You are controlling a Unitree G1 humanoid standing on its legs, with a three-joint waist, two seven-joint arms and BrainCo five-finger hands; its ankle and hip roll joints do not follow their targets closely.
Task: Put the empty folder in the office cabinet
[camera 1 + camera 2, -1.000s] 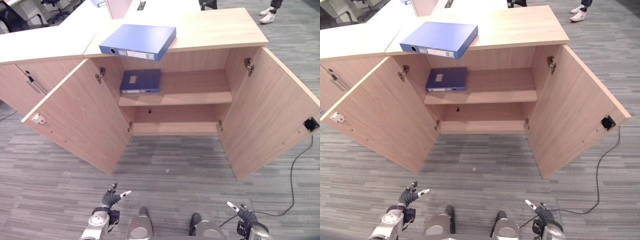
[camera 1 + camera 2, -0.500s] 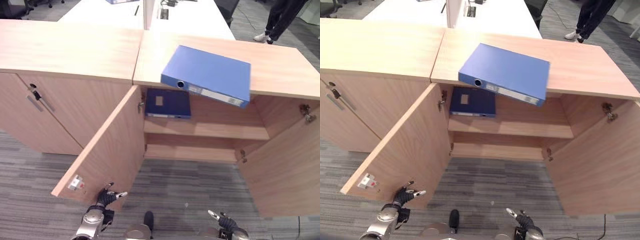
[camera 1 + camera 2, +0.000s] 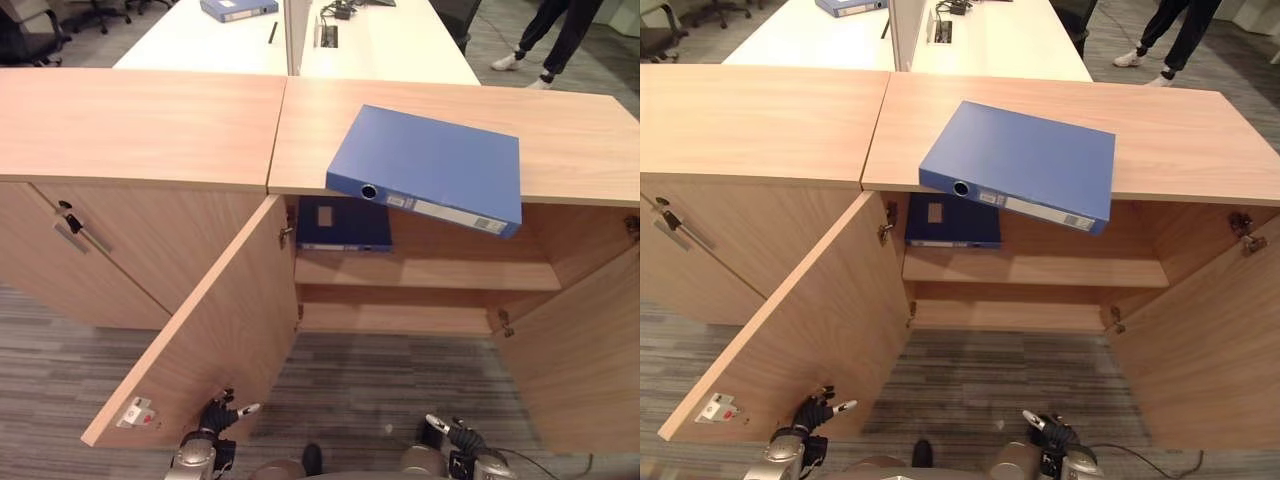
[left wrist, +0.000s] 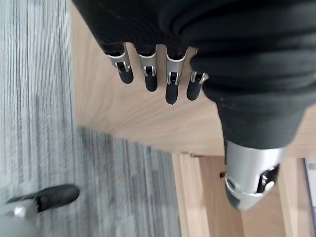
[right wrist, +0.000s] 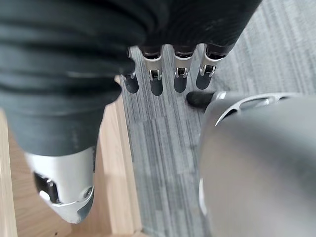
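Hands hang low in front of the cabinet, both empty. Left hand [image 3: 213, 420] sits at the bottom edge of the head view, close to the lower corner of the open left door [image 3: 205, 330]; its wrist view shows its fingers [image 4: 147, 74] straight and relaxed, holding nothing. Right hand [image 3: 452, 438] is low on the other side, its fingers [image 5: 179, 69] likewise loose and free over the grey carpet [image 3: 60, 380].

Above them the cabinet [image 3: 420, 305] stands with both doors swung wide. A dark blue binder [image 3: 343, 223] lies flat at the left end of the inner shelf [image 3: 450, 272]. The folder [image 3: 428, 169], lighter blue, rests on the cabinet's top, at its front edge, with its spine and one corner jutting out over the opening. A person's legs [image 3: 548, 38] stand beyond the far right corner of the top.

Risks, as a judgement: the folder overhangs, so a clumsy one-handed grab could tip it off the front edge. The left door juts into the approach and an arm could knock it. Sliding the folder in carelessly could hit the binder already on the shelf.
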